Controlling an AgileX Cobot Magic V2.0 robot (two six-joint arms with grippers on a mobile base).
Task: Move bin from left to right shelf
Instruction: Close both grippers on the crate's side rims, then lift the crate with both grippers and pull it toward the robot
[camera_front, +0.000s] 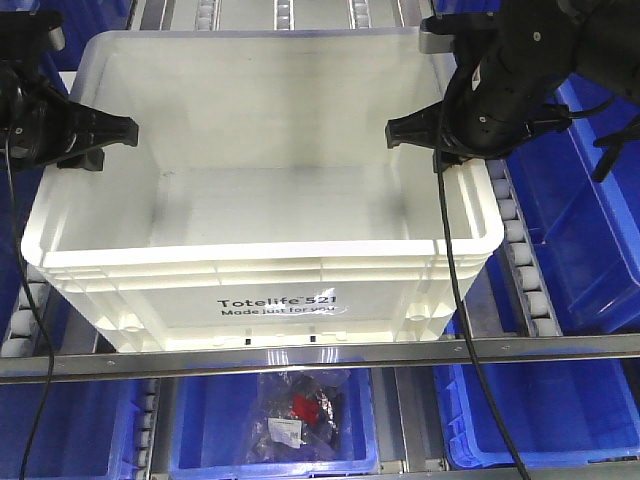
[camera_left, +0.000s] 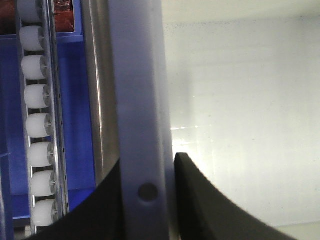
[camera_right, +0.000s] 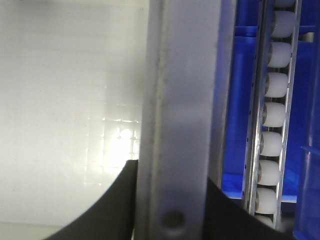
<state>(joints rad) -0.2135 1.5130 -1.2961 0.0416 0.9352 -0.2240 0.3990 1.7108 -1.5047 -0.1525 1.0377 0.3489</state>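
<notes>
At the centre of the roller shelf (camera_front: 522, 262) sits the white bin (camera_front: 260, 290), open and hollow, its printed front wall toward 6 o'clock, just above the shelf's metal rail (camera_front: 560, 347). The left gripper (camera_left: 148, 160) straddles the bin's wall at 9 o'clock, jaws clamped on the rim, one black finger inside and one outside. The right gripper (camera_right: 171, 172) bites the opposite wall at 3 o'clock in the same way, the rim pinched between its jaws. Blue bins (camera_front: 590, 200) lie at 3 o'clock beyond the rollers, and below the rail at 6 o'clock another blue bin (camera_front: 215, 440) holds a clear bag (camera_front: 298, 418) of small items.
</notes>
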